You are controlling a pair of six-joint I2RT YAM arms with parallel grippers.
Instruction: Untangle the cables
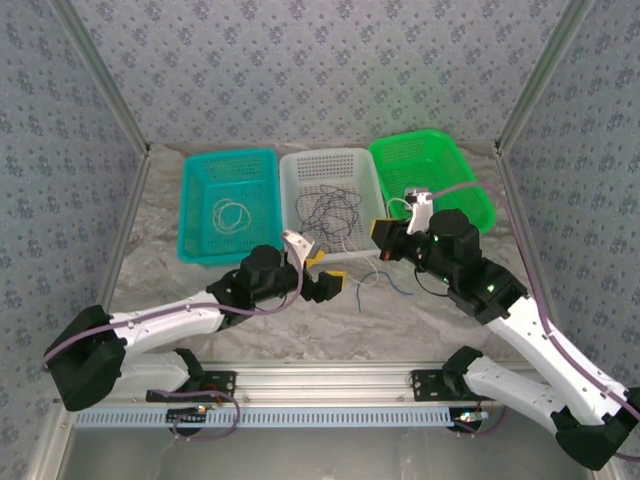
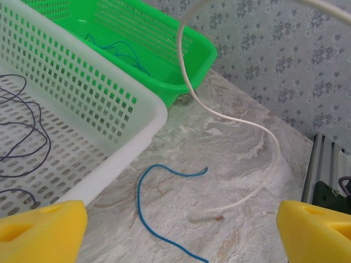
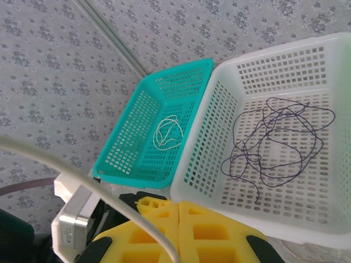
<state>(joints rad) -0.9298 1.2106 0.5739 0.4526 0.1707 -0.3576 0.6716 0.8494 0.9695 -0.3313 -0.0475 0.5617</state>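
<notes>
Blue cable: I see the blue cable (image 2: 137, 197) loose on the table (image 2: 181, 137), just ahead of my left claw (image 2: 184, 226). It lies well below the pads and touches neither.
Left claw state: jaws wide apart, nothing in them.
Hanging cable: the white cable (image 2: 184, 66) drops from above. Its end hangs in the air near my open left claw.
Right claw state: my right claw (image 3: 180, 230) has its pads pressed together. The white cable runs into their seam, so I read it as pinched there.
Tangle: the dark cables (image 3: 271, 134) lie in loose loops in the white basket (image 3: 211, 126), well apart from both claws.
Other baskets: a white coil (image 3: 167, 133) lies in the teal basket (image 3: 126, 131), and a blue wire (image 2: 123, 52) in the green basket (image 2: 164, 38).
Edges: the white basket's corner sits just left of the blue cable, with the green basket behind it.
Room: bare marble runs right of the cables up to the rail (image 2: 321, 159) and the papered wall (image 2: 274, 55).
In the way: the white cable arcs over the ground right of the blue cable.
</notes>
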